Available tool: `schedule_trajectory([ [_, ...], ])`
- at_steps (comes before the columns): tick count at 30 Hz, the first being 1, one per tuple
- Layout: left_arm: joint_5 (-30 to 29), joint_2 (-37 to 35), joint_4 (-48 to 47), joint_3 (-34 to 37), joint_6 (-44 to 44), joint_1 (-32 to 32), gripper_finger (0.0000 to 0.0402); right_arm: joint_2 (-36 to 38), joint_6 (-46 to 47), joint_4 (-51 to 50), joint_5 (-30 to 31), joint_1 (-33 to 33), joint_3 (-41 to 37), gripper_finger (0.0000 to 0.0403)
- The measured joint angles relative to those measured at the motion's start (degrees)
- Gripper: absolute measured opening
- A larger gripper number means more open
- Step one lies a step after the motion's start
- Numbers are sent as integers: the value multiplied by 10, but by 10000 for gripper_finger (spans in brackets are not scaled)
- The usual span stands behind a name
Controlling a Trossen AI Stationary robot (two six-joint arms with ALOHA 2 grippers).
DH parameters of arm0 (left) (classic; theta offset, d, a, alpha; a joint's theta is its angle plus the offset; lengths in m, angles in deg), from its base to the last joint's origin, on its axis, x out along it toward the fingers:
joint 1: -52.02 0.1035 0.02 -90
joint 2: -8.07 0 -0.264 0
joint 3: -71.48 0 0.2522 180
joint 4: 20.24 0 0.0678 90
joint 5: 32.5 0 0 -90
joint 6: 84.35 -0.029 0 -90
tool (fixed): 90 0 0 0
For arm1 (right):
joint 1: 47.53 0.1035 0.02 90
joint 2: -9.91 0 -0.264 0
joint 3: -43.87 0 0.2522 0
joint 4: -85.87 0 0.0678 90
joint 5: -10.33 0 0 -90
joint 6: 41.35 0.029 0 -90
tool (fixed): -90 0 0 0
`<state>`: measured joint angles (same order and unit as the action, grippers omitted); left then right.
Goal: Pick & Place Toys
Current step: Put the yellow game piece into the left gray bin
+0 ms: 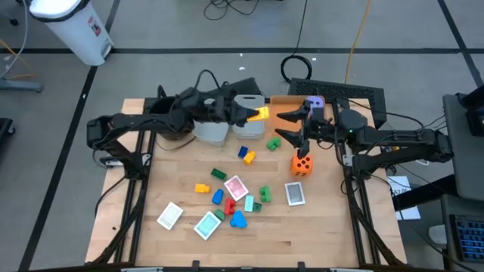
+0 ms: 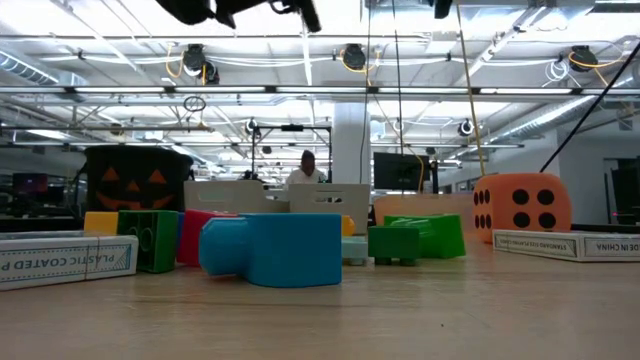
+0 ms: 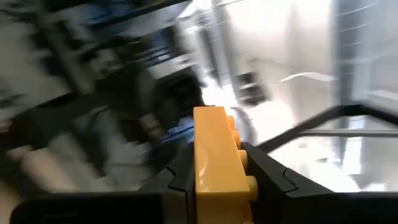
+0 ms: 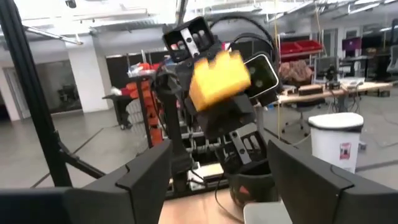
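— Above the table's far side, what do you hold?

— My left gripper [image 1: 261, 114] is clamped on a yellow block [image 1: 260, 114], raised beside the clear bins [image 1: 214, 130]. My right gripper [image 1: 291, 125] faces it, fingers apart, empty.

— How will the block handle?

— Light, rigid, slick plastic, I judge; take its flat sides, not the studs.

Two dark jointed arms [image 1: 189, 106] (black cables trailing), angular jaws.
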<state>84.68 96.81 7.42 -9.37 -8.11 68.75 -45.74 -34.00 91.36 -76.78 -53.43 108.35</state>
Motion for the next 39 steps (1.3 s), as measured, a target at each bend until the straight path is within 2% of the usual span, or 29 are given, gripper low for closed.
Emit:
schedule_trajectory([
  [5,-6,-31,-140,0,-76,4,94,-3,18,-21,0,0,0,252],
  [12,-15,-36,-168,0,-100,5,94,-23,70,-41,-1,-11,0,249],
  [19,-17,-36,-217,0,-118,22,94,-20,80,-59,-2,-12,0,251],
  [26,-13,-37,-310,-1,-151,67,94,-18,110,-111,-2,-12,0,251],
  [31,-9,-36,-485,-78,-240,105,94,-18,117,-143,-2,-12,0,251],
  [35,-67,-36,-661,-174,-338,136,94,-18,116,-161,-2,-12,0,251],
  [39,-139,-37,-792,-255,-388,166,94,-18,116,-181,-2,-12,0,251],
])
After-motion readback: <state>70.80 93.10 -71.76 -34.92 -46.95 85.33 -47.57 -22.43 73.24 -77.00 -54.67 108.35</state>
